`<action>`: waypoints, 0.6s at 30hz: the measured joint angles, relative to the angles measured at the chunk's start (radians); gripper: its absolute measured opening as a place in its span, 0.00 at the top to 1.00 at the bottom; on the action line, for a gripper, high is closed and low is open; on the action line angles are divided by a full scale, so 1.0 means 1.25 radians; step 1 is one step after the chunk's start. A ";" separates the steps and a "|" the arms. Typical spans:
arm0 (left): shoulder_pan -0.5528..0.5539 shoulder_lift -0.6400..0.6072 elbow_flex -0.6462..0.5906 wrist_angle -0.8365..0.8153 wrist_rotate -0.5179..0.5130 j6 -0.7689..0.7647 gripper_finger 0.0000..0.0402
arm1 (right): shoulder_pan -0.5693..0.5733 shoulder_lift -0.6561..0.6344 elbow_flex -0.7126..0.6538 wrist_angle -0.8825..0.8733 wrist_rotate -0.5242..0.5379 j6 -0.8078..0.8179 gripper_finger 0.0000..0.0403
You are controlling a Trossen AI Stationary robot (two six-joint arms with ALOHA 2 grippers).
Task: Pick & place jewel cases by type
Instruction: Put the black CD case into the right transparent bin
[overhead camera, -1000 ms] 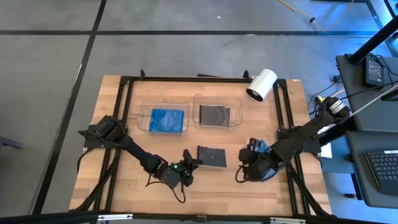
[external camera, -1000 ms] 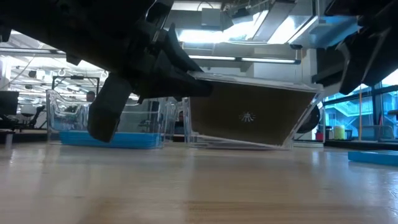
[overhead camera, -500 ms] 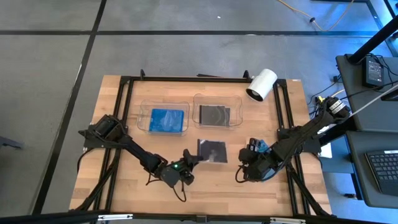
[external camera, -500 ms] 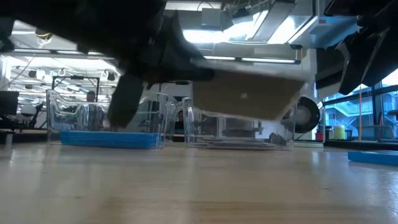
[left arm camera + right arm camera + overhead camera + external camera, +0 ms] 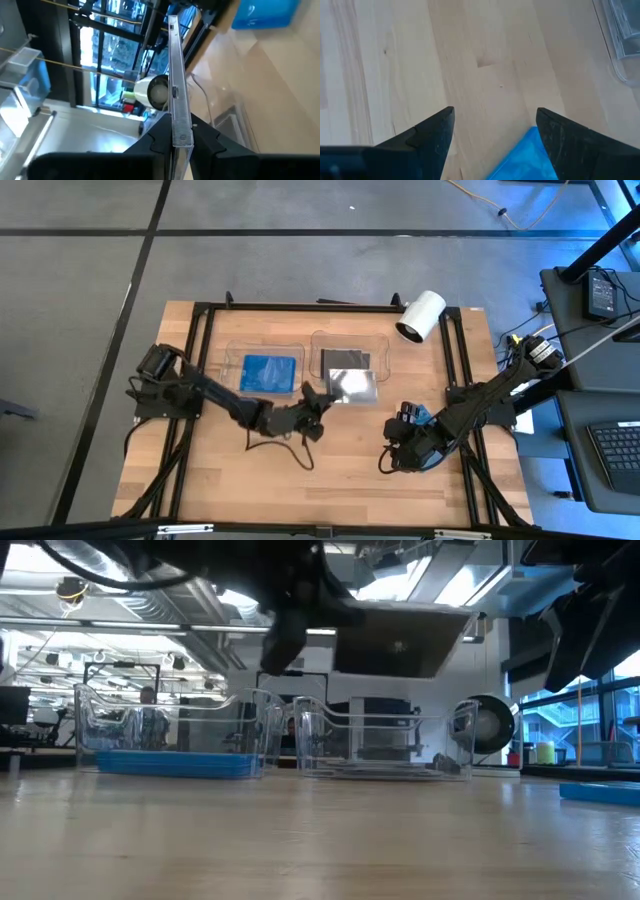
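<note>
Low view: small unreadable emblem on dark jewel case (image 5: 400,640)

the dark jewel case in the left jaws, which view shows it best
The low view: the dark jewel case hangs whole above the clear tray. The high view shows its glary top over that tray's near edge. The left wrist view shows only its thin edge. The right wrist view misses it.

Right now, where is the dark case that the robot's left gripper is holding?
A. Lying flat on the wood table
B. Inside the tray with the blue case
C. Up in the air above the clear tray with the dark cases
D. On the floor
C. The left gripper is shut on the dark case, which hangs clear of the table, over the clear tray, not yet set down in it.
</note>
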 joint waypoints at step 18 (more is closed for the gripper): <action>0.256 0.000 0.000 -0.150 0.273 -0.188 0.90 | 0.000 0.000 0.000 -0.001 0.013 -0.002 0.30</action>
